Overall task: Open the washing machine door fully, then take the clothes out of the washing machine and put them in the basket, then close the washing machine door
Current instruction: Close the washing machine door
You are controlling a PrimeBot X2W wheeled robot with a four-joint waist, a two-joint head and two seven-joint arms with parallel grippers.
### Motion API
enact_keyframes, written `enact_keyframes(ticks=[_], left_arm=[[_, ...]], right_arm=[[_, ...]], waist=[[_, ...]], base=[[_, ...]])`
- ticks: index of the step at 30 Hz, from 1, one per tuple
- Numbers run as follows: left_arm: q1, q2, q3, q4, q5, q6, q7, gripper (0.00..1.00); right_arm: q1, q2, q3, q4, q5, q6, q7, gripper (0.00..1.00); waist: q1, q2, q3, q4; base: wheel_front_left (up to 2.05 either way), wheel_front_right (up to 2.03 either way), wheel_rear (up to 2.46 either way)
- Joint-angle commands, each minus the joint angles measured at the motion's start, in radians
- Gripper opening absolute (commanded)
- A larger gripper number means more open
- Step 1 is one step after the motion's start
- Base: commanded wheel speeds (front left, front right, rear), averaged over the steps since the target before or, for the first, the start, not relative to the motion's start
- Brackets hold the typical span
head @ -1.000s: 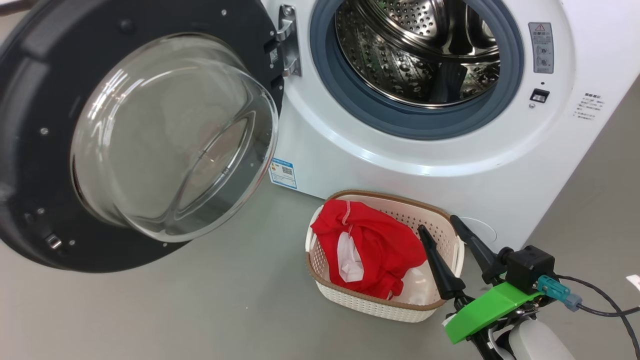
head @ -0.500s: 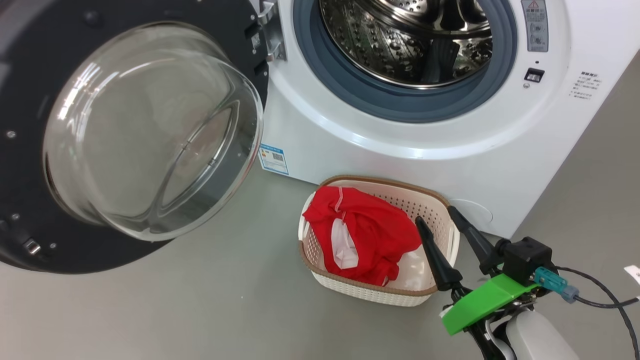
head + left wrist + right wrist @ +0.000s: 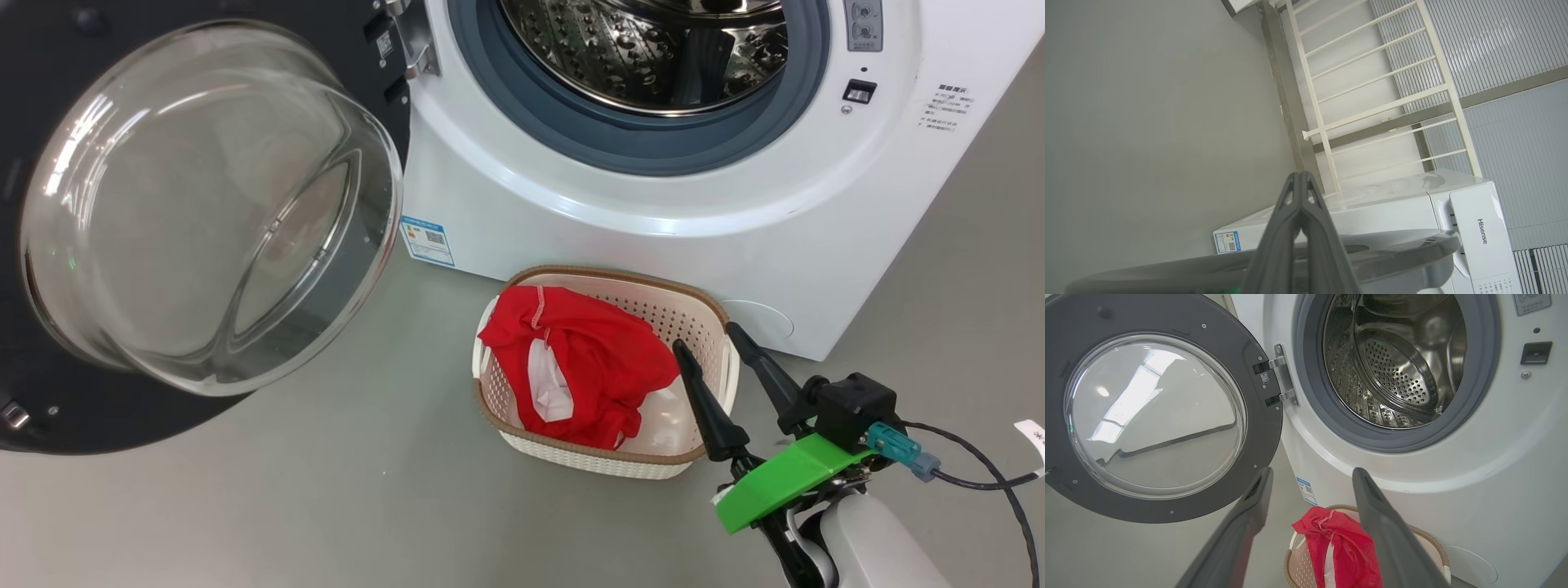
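Red clothes (image 3: 584, 363) lie heaped in the cream basket (image 3: 571, 459) on the grey floor (image 3: 367, 506), just before the washing machine (image 3: 653, 237).

Head view: the washing machine door (image 3: 122, 420) stands swung wide at left. The right gripper (image 3: 704, 336) hovers at the basket's right rim, jaws spread, holding nothing. Against the earlier frame the whole scene sits higher and further left, a camera shift; the clothes remain in the basket.

Left wrist view: left gripper (image 3: 1299, 176), jaws pressed together, empty.

Right wrist view: the spread jaws frame the basket, with the steel drum (image 3: 1396, 375) above.
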Motion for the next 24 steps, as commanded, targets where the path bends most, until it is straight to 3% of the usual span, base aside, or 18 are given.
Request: enact_keyframes(ticks=[1,15,24], left_arm=[[-0.030,0.070,0.012,-0.017,0.010,-0.013,0.008,0.00],[-0.072,0.049,-0.057,0.077,0.053,-0.049,0.070,0.00],[-0.063,0.043,-0.096,0.090,0.059,-0.072,0.184,0.00]], right_arm=[[-0.022,0.010,0.022,-0.021,-0.018,0.002,-0.005,1.00],[-0.028,0.018,0.021,-0.016,-0.019,0.002,-0.005,1.00],[-0.014,0.018,0.013,-0.017,-0.012,0.002,-0.005,1.00]], waist=[[0.0000,-0.0001,0.000,-0.001],[0.0000,-0.0001,0.000,-0.010],[0.0000,-0.0001,-0.020,-0.010]], base=[[0.00,0.00,0.00],[0.00,0.00,0.00],[0.00,0.00,0.00]])
